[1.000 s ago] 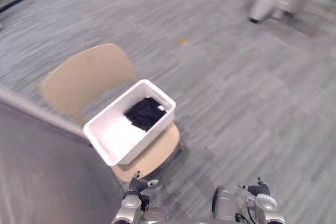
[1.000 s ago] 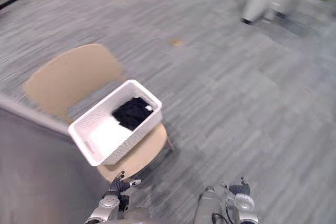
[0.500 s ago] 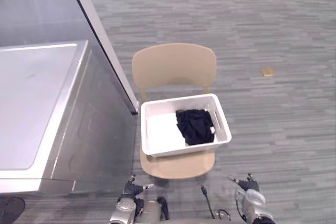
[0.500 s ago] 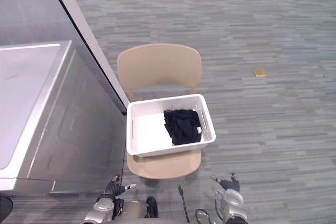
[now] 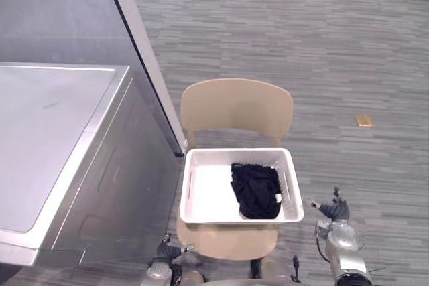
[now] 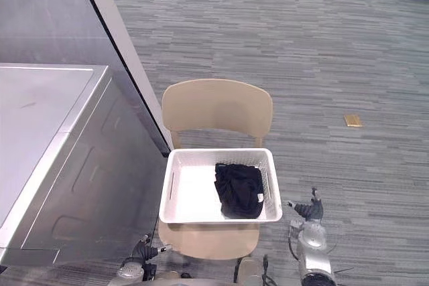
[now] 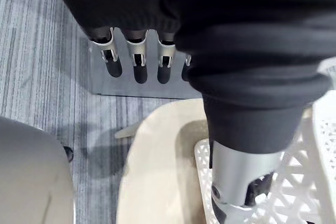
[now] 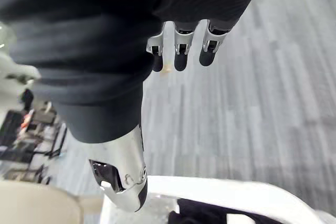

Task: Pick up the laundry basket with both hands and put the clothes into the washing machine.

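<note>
As the view is swinging square onto the chair (image 5: 236, 106), the laundry basket (image 5: 185, 189) of black clothes (image 5: 256, 191) on it is now sitting centred between the spread, empty left hand (image 5: 164, 254) and right hand (image 5: 333, 211), readying a right-handed pickup of the clothes.

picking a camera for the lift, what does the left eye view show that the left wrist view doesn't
Left eye view: the washing machine, the chair with its backrest, the black clothes in the right half of the basket, and the right hand low beside the basket. Left wrist view: close up, the left hand with straight fingers, holding nothing, its thumb near the basket's lattice wall. Both: the white basket on the chair seat, and the grey floor.
</note>
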You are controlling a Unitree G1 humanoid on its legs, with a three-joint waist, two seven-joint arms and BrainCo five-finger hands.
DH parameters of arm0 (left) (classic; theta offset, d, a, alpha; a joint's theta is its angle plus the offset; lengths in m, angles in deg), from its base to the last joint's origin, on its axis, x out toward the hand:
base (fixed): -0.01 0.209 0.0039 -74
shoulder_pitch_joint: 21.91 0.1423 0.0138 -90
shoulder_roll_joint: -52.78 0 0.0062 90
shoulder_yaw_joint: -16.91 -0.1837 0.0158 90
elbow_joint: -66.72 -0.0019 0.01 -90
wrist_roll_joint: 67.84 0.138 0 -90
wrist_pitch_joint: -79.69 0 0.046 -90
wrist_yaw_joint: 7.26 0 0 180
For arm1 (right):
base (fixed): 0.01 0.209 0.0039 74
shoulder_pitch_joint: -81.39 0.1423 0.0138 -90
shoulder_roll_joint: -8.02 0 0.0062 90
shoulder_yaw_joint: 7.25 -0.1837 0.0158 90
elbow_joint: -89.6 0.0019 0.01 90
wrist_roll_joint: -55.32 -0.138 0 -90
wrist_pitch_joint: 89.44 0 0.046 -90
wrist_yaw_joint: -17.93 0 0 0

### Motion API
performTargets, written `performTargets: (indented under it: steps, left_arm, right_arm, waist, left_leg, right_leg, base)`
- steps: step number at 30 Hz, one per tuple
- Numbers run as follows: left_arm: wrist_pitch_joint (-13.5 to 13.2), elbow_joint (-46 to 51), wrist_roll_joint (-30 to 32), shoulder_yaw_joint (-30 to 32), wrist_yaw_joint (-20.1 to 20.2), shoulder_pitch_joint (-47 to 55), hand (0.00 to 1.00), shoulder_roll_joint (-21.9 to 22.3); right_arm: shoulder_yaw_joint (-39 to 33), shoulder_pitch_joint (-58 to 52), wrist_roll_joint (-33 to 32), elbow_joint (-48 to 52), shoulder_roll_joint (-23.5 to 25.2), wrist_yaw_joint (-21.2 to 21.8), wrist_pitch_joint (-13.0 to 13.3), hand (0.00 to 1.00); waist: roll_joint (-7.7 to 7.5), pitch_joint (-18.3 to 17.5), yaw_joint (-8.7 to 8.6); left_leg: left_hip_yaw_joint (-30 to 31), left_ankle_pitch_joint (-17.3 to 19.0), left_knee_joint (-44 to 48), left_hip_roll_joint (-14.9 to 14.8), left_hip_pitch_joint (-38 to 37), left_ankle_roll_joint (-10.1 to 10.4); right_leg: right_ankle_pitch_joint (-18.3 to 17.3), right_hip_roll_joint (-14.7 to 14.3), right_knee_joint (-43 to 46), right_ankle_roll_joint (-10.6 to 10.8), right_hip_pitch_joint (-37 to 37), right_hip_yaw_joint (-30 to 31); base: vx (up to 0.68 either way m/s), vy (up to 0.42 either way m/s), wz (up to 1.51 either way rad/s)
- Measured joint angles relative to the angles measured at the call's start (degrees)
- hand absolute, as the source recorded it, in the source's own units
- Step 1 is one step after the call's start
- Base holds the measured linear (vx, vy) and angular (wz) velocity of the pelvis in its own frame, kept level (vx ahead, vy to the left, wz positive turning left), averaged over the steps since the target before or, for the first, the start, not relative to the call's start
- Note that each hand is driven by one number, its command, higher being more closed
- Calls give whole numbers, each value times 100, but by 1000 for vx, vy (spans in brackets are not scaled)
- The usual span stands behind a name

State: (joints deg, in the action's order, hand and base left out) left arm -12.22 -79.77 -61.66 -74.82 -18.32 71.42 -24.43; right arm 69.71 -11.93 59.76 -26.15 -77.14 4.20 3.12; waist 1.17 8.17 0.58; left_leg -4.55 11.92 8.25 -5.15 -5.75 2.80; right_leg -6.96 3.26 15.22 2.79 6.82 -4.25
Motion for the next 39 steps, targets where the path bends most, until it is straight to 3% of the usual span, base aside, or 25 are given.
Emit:
performTargets:
  steps: [4, 6, 12, 16, 18, 21, 23, 27, 30, 35, 39]
  left_arm:
    - [-88, 42, 138, -4, 115, 24, 0, -20]
    - [-123, 41, 246, -47, 189, 25, 0, -54]
    - [-209, 44, 353, -112, 231, 40, 0, -228]
    - [-306, 143, 343, -173, 224, 4, 0, -283]
    - [-351, 225, 339, -171, 214, -168, 0, -281]
    - [-369, 288, 221, -163, 162, -217, 0, -280]
    - [-414, 360, 41, -54, 44, -272, 0, -292]
    - [-410, 358, -208, -28, -173, -391, 0, -442]
    - [-417, 428, -400, 7, -177, -444, 0, -454]
    - [-489, 669, -823, 7, -235, -478, 0, -425]
    - [-498, 756, -902, -6, -299, -497, 0, -353]
  right_arm:
    - [558, -94, 716, 695, -665, 281, 191, 0]
    - [903, -46, 1169, 711, -999, 522, 396, 0]
    - [2025, 289, 1810, 277, -1418, 907, 613, 0]
    - [2607, 901, 2050, -550, -1637, 971, 598, 0]
    - [2737, 1332, 2110, -981, -1726, 1009, 584, 0]
    - [2754, 1759, 2282, -1364, -1866, 979, 550, 0]
    - [2720, 2310, 2443, -1861, -1994, 751, 375, 0]
    - [2714, 2845, 2474, -2115, -2223, 483, 138, 0]
    - [2716, 3205, 1870, -2104, -2334, 525, 156, 0]
    - [2765, 3695, 1512, -1555, -2754, 495, 121, 0]
    - [3028, 3775, 1348, -1336, -2775, 519, 124, 0]
  waist:
    - [-15, -17, 18]
    - [-43, -37, 19]
    - [-95, -17, 36]
    - [-82, 107, 87]
    - [-63, 410, 193]
    - [69, 611, 198]
    - [182, 947, 198]
    - [214, 1404, 203]
    - [215, 1626, 202]
    - [205, 1680, 222]
    - [205, 1680, 273]
  left_leg:
    - [102, -54, -45, 8, 56, 62]
    - [188, -108, -4, 112, 109, -1]
    - [430, -251, 37, 328, 335, -80]
    - [624, -359, 147, 446, 756, -105]
    - [744, -519, 242, 545, 1056, -115]
    - [904, -566, 274, 574, 1377, -123]
    - [913, -588, 278, 572, 1622, -115]
    - [920, -770, 282, 607, 2197, -53]
    - [921, -934, 169, 590, 2472, -9]
    - [917, -1199, -149, 514, 2764, 55]
    - [943, -1263, -206, 470, 2703, 66]
  right_leg:
    - [282, 18, -534, 59, -210, -68]
    - [439, 104, -873, 126, -402, -166]
    - [619, 300, -1159, 178, -530, -434]
    - [650, 445, -999, 177, -178, -676]
    - [650, 566, -769, 176, 112, -761]
    - [647, 625, -534, 172, 461, -903]
    - [629, 670, -262, 146, 800, -933]
    - [630, 758, 88, 74, 1528, -867]
    - [693, 778, 180, -5, 1917, -821]
    - [825, 716, 142, -112, 2357, -809]
    - [832, 666, 116, -125, 2321, -820]
  base:
    - [39, 39, 12]
    - [6, 72, 23]
    - [-27, 44, 27]
    - [-93, 14, 38]
    - [-157, -1, 33]
    - [-178, -30, 32]
    - [-236, -39, 15]
    - [-202, -38, 5]
    - [-140, -40, -2]
    - [-42, -65, -3]
    - [59, -63, -4]
